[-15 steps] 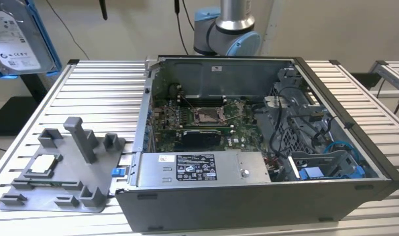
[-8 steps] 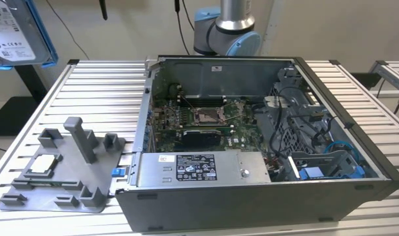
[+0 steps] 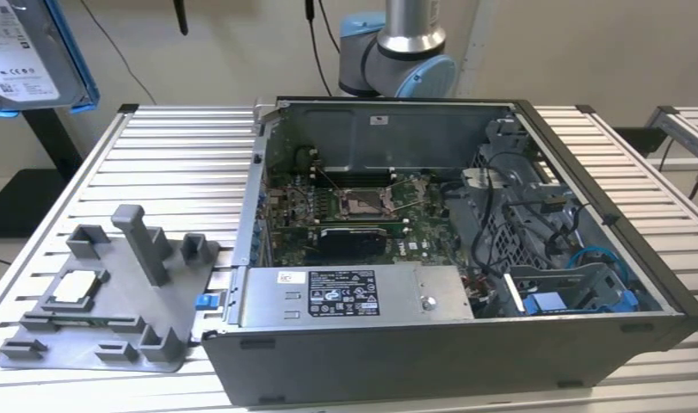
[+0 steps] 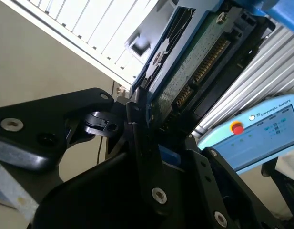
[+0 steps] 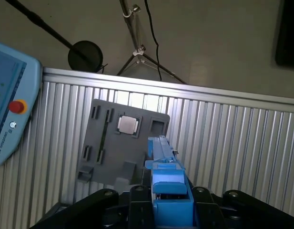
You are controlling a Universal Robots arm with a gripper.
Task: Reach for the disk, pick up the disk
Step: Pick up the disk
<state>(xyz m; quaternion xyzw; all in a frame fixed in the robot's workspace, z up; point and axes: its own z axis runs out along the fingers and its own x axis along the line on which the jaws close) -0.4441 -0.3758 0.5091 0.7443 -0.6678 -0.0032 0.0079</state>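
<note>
The disk (image 3: 25,53), silver-grey with a white label and a blue bracket, hangs high in the air at the exterior view's far left, well above the table and cut off by the picture's edge. In the first wrist view its blue bracket edge (image 5: 167,183) sits clamped between the black fingers of my gripper (image 5: 168,194). The second wrist view shows the disk's green circuit-board side (image 4: 197,71) rising out of the gripper (image 4: 149,131), which is shut on it.
An open computer case (image 3: 361,361) fills the middle of the slatted metal table (image 3: 176,163). A grey fixture tray (image 3: 119,323) with upright posts and a small square chip (image 3: 76,288) lies on the exterior view's left. A teach pendant (image 5: 8,109) rests off the table's edge.
</note>
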